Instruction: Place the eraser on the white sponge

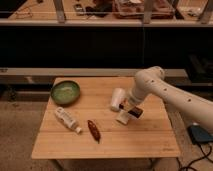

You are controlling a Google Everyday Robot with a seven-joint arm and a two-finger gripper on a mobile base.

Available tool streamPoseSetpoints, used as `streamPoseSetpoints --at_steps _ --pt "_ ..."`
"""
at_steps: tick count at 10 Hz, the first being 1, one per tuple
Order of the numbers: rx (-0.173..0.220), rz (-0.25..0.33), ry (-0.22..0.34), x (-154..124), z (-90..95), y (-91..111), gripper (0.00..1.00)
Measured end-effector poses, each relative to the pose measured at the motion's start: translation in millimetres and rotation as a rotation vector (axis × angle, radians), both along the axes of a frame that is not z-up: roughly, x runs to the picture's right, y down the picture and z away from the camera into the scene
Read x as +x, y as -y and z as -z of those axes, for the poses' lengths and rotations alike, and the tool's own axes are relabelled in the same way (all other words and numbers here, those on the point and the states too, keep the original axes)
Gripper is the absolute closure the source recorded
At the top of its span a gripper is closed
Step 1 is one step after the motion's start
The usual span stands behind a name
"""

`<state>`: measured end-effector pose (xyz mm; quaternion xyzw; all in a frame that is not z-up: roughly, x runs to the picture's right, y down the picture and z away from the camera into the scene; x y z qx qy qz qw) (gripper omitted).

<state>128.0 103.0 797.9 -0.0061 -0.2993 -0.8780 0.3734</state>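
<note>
Dark brown-black, the eraser [136, 112] sits right of the frame's centre, at the tip of the gripper [134, 111], just to the right of the white sponge [123, 118]; whether it rests on the sponge or hangs in the air cannot be told. The gripper comes down from the white arm [165, 92] that enters from the right edge, and it appears clamped on the eraser. A white cup [118, 99] lies on its side just upper left of the sponge. Further left on the wooden desk [150, 142], a reddish-brown pointed oval thing [93, 129] lies near the lower middle, a white labelled bottle [67, 119] beside it, and a green bowl [65, 92] at the upper left.
</note>
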Motion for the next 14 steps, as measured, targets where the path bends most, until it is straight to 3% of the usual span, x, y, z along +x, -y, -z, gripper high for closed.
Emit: streamPoseSetpoints --at_steps 5,10,14 --pt "0.051 -0.014 0.021 -32 -26.7 -17 1.0" --pt "0.063 0.009 0.041 -25 -34.6 -22 0.97" --pt "0.069 0.0 0.055 -18 -40.6 -22 0.59"
